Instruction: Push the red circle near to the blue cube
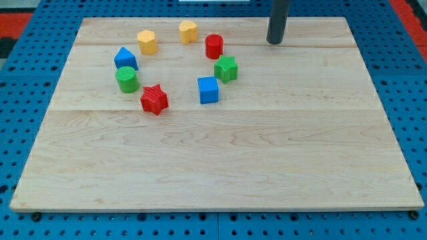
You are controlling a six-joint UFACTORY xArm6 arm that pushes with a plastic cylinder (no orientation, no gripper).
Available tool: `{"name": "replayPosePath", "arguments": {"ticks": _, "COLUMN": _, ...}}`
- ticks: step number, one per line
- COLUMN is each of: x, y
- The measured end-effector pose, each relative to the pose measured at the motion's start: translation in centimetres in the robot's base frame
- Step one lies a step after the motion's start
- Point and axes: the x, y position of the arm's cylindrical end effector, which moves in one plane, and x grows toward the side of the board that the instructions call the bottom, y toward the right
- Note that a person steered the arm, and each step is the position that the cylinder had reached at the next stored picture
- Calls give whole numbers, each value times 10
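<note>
The red circle (213, 46) is a short red cylinder near the view's top, just left of centre. The blue cube (208, 90) stands below it, with a green star (226, 69) between them and slightly to the right. My tip (274, 42) rests on the wooden board (220, 167) near its top edge, to the right of the red circle and well apart from it. It touches no block.
A red star (154, 99), a green cylinder (127, 79) and a blue wedge-like block (125, 59) sit at the left. Two yellow blocks (147, 41) (188, 31) lie near the top edge. Blue pegboard surrounds the board.
</note>
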Motion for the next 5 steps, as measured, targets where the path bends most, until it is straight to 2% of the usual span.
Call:
{"name": "replayPosePath", "arguments": {"ticks": 3, "x": -3, "y": -129}}
{"name": "replayPosePath", "arguments": {"ticks": 4, "x": 7, "y": -178}}
{"name": "replayPosePath", "arguments": {"ticks": 5, "x": 16, "y": -177}}
